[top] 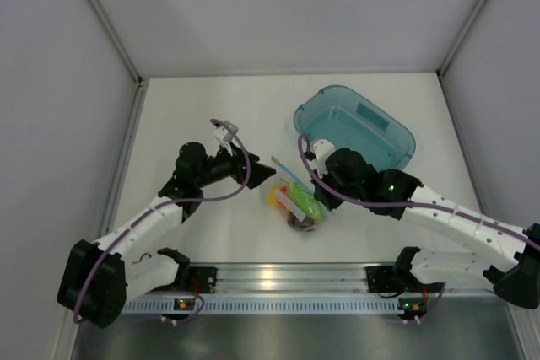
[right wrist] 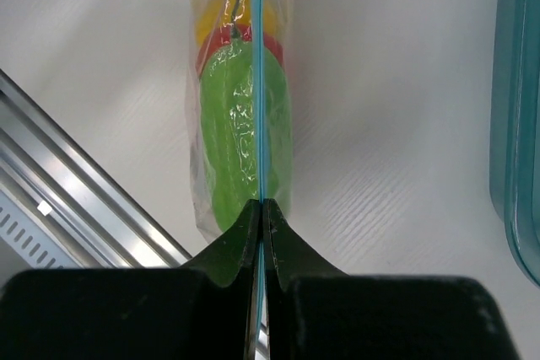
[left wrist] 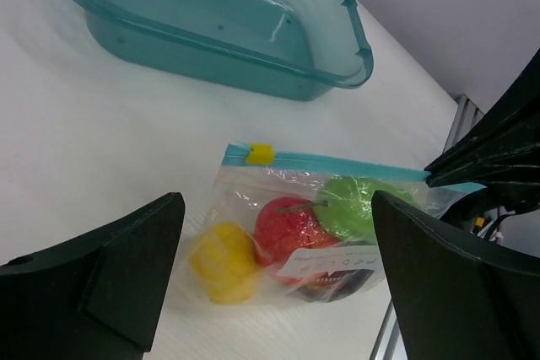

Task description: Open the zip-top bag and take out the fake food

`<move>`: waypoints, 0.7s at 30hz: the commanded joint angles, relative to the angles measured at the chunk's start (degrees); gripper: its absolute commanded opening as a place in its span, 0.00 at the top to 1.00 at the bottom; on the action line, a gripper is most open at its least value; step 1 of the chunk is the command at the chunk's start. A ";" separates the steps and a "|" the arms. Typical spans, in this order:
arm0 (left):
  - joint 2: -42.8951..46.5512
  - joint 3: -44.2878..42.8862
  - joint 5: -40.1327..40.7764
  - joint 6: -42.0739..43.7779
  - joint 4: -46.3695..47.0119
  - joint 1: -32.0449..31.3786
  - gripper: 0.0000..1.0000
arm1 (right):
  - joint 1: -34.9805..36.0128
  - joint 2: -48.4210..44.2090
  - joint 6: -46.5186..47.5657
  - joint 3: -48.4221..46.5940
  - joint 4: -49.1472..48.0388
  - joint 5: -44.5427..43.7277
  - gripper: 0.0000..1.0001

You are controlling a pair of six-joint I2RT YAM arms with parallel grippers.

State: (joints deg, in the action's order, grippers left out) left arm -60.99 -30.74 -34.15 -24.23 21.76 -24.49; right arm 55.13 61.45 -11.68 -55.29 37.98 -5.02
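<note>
The zip-top bag (top: 297, 198) stands on edge on the white table, its light blue zip strip (left wrist: 337, 162) on top and a yellow slider (left wrist: 260, 154) at the far end. Inside it lies the fake food: a yellow piece (left wrist: 224, 260), a red one (left wrist: 291, 227), a green one (left wrist: 359, 208) and a dark one (left wrist: 337, 280). My right gripper (right wrist: 260, 202) is shut on the near end of the zip strip, holding the bag (right wrist: 240, 124) up. My left gripper (left wrist: 277, 217) is wide open, facing the bag's side a short way off without touching it.
A teal translucent tray (top: 396, 137) sits behind the bag, to the right, with nothing visible in it. A metal rail (top: 278, 276) runs along the table's near edge, close under the bag. Grey walls close in the left, back and right sides.
</note>
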 commanded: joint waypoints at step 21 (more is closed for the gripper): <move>-17.57 -4.23 -16.21 12.01 18.06 -4.33 0.09 | 1.03 -7.66 3.25 2.90 -2.12 -0.17 1.00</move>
State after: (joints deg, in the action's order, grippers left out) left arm -77.45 -31.79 -47.42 -14.79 34.68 -26.96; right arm 55.35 55.00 -8.97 -52.88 37.56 -3.62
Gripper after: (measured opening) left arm 0.922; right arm 0.009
